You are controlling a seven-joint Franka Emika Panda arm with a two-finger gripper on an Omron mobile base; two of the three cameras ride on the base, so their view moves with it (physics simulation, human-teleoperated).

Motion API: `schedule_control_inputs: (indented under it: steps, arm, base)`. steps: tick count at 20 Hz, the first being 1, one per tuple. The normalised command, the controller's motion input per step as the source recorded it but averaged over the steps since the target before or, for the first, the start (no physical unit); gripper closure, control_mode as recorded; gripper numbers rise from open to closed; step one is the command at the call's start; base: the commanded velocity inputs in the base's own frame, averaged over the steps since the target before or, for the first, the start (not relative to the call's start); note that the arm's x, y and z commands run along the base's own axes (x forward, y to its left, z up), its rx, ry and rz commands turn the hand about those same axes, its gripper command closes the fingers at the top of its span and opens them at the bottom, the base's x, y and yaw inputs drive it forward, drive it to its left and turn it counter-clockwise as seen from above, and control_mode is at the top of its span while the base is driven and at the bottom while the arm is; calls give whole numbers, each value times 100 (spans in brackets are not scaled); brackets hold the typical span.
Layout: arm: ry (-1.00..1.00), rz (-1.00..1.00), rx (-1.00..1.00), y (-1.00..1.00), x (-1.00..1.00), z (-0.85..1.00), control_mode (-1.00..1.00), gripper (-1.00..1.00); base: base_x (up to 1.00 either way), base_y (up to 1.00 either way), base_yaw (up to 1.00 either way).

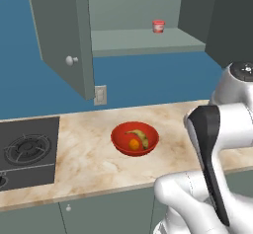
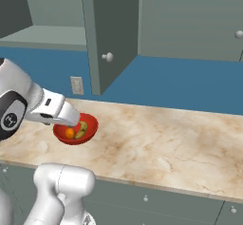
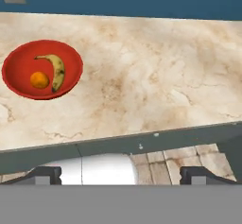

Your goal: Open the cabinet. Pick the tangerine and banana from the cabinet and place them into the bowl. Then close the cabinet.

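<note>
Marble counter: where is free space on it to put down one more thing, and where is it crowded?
The marble counter is bare from the bowl toward its right end. A narrower bare strip lies between the bowl and the stove. The bowl is crowded: the tangerine and the banana lie inside it.

The bowl (image 1: 134,139) looked like glossy red plastic or glazed ware, smooth all over. The tangerine (image 3: 39,80) had a matt orange skin, the banana (image 3: 56,71) a dull yellow peel with dark flecks. The counter (image 3: 156,76) was polished, veined beige marble. The cabinet (image 1: 64,35) had a flat, matt grey-green painted finish, its knob (image 1: 71,59) pale and slightly shiny. The hob (image 1: 27,151) looked like dark matt metal. The wall (image 1: 148,80) was plain matt blue.
</note>
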Motion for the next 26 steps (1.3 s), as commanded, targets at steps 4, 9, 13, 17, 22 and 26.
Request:
schedule_control_inputs:
  steps: [4,9,13,17,22,26]
  arm:
    - [-15,-3,0,-38,-52,27,-100,-100]
    - [-13,0,5,-55,-46,27,-100,-100]
    - [-12,0,8,-64,-25,21,-100,-100]
    - [-10,0,15,-57,-7,6,-100,-100]
    - [1,1,17,-63,0,0,-100,-100]
    - [-4,0,22,-47,5,1,-100,-100]
  base:
    - [0,0,0]
    - [0,0,0]
    - [0,0,0]
    - [0,0,0]
    - [0,0,0]
    - [0,0,0]
